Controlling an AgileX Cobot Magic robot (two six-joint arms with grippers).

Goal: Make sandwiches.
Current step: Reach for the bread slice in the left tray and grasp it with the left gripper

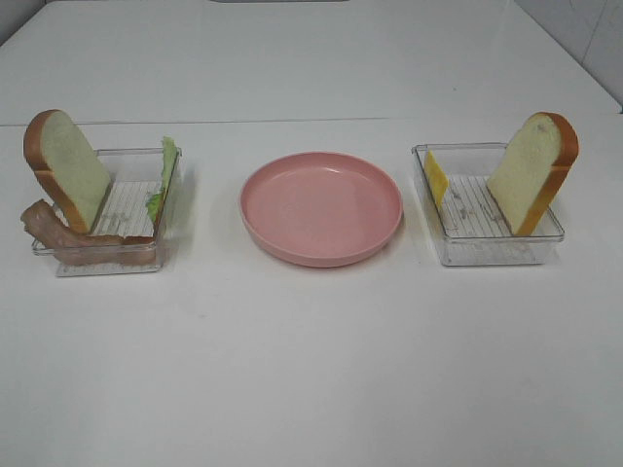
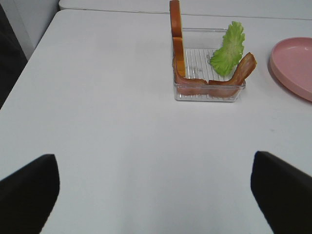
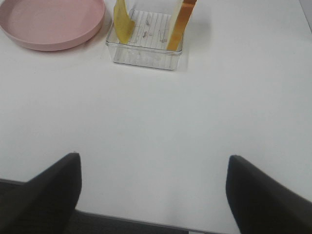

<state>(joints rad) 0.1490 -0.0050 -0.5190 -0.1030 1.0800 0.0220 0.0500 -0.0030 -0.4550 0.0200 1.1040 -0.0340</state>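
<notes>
No stacked sandwich shows; the parts lie apart. In the left clear tray a bread slice leans upright, a green lettuce leaf stands at the far side and brown bacon hangs over the front rim. The right clear tray holds a yellow cheese square and a second bread slice. My left gripper is open, well back from bread, lettuce and bacon. The right gripper is open too, back from cheese and bread. Neither arm shows in the high view.
An empty round pink plate sits between the trays, also seen as the plate in the left wrist view and the plate in the right wrist view. White table stretches in front; its front edge lies under the right gripper.
</notes>
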